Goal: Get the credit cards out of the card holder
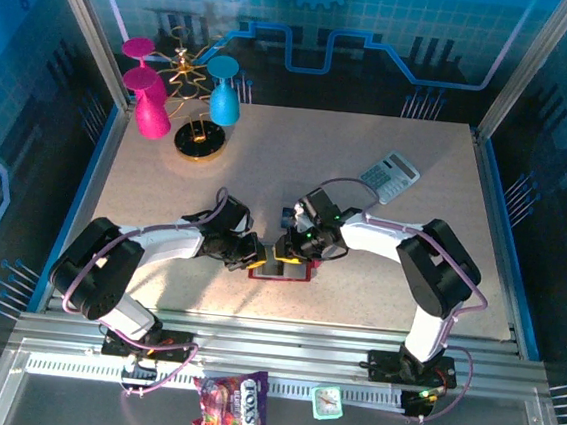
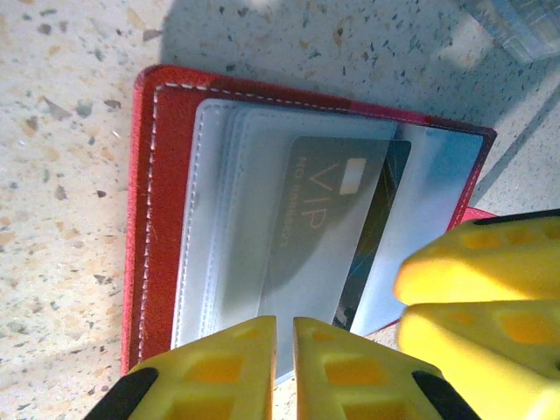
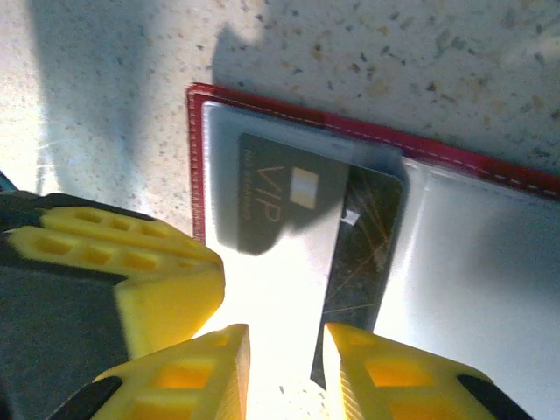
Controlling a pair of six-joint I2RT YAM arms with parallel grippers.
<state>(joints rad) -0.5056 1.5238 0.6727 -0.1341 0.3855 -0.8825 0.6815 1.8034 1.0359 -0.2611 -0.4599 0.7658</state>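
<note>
Tabletop (image 1: 268,161), pale and speckled, is taking up most of what we are looking at from above, with the left arm (image 1: 149,250) and right arm (image 1: 410,250) reaching inward and meeting near its front middle. Toward the far right a grey calculator (image 1: 389,176) is lying well apart from them. Under the two wrists the red card holder (image 1: 293,272) is lying open and flat, its clear pockets facing up. The left gripper (image 2: 284,331) is sitting at the pocket's near edge with its yellow fingers drawn almost together; whether plastic is pinched there we are unable to tell. The right gripper (image 3: 286,339) is poised at the same edge, its fingers standing apart. Inside a pocket a grey VIP card (image 2: 324,219) is resting, and a dark card (image 3: 363,236) is peeking out beside it, partly beneath.
</note>
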